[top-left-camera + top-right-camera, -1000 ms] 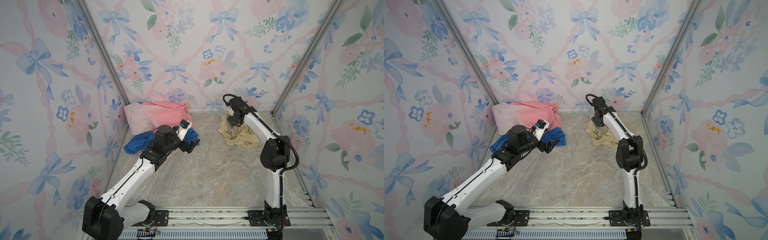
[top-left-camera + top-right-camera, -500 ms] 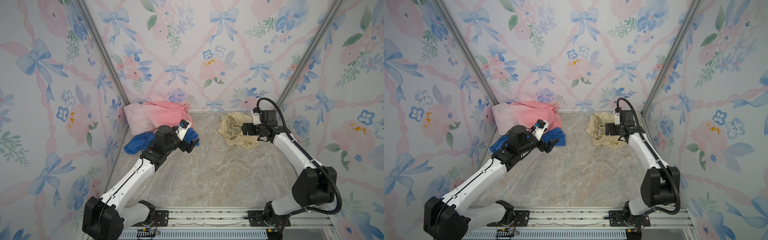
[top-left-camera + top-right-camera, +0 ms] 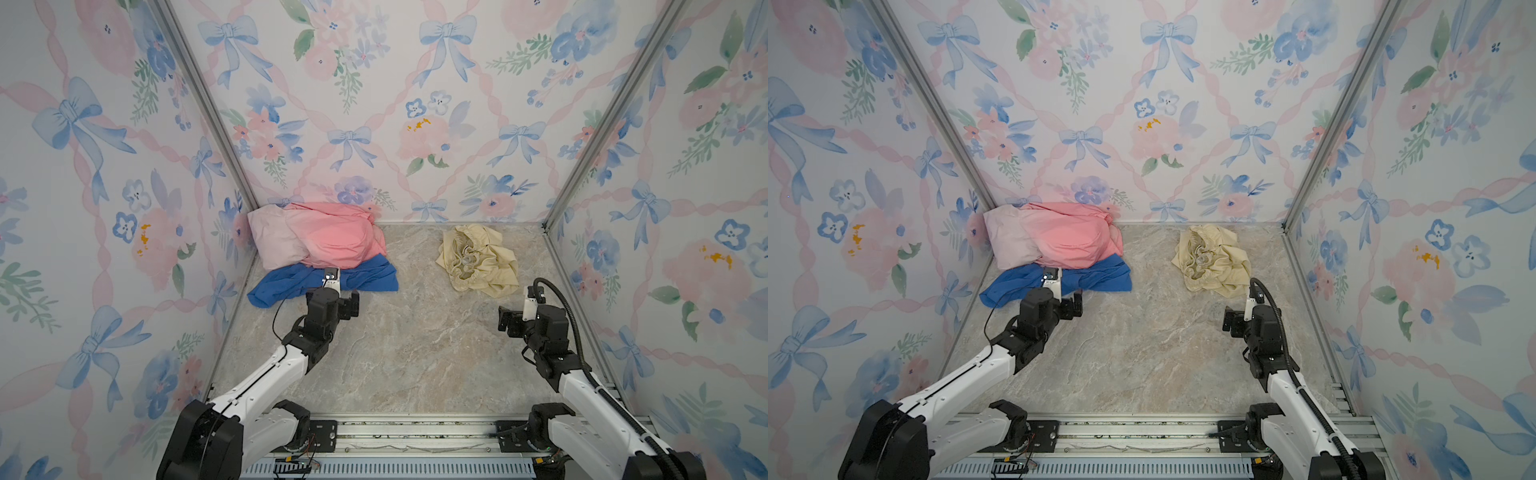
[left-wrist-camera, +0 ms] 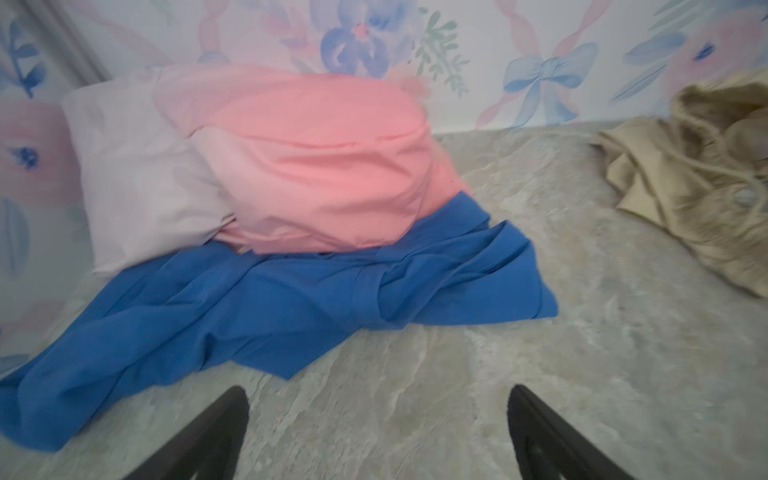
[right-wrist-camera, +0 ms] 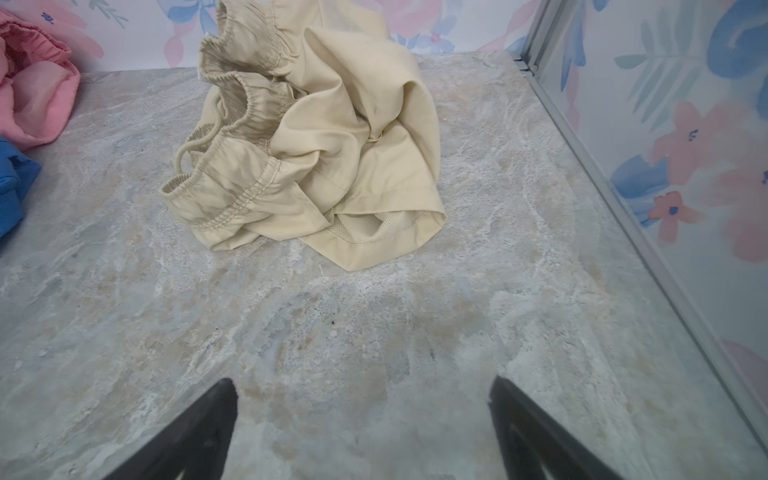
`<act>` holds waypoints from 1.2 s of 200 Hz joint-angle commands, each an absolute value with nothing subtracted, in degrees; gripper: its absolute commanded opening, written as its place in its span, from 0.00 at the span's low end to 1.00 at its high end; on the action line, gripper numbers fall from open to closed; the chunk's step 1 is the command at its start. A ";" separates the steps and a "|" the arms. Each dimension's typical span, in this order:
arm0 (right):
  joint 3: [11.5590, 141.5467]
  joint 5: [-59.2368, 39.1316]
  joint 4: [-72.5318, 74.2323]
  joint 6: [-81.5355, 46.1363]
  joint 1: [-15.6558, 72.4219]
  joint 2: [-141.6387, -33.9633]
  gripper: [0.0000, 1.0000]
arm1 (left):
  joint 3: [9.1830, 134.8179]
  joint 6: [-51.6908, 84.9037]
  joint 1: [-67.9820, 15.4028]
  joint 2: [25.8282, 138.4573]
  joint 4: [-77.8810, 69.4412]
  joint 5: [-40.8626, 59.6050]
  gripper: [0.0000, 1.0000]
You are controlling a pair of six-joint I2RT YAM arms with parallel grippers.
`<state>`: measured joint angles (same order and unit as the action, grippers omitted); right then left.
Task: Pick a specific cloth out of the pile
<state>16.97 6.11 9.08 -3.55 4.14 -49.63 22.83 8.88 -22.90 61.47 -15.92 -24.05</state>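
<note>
Cloth (image 3: 478, 259) crumpled alone on marble floor (image 3: 415, 353) near back right corner, well apart from pile (image 3: 324, 245) at back left, left gripper (image 4: 376, 399) and right gripper (image 5: 362, 388) both with jaws spread wide, gripping nothing

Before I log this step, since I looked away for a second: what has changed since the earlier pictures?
The right gripper came off the cloth and drew back toward its base, jaws open and empty. The left gripper also backed off a little from the pile, jaws open. The cloth lies where it was, apart from the pile; the pile is unchanged.
</note>
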 commanded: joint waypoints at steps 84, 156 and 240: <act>17.55 -1.04 26.55 -2.44 1.96 -63.19 0.97 | 9.30 -5.11 -9.46 80.03 -68.11 -10.20 0.98; 17.39 -2.07 47.44 -4.17 -1.93 -75.16 0.97 | 11.25 -0.18 -6.21 89.81 -74.62 -16.19 0.98; 22.09 10.31 52.42 1.14 4.88 -88.45 0.97 | 11.87 0.04 -6.32 90.35 -74.34 -17.32 0.98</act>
<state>18.87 2.90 53.76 -2.20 1.28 -89.43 11.07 -0.86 -6.72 89.84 -73.65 -16.69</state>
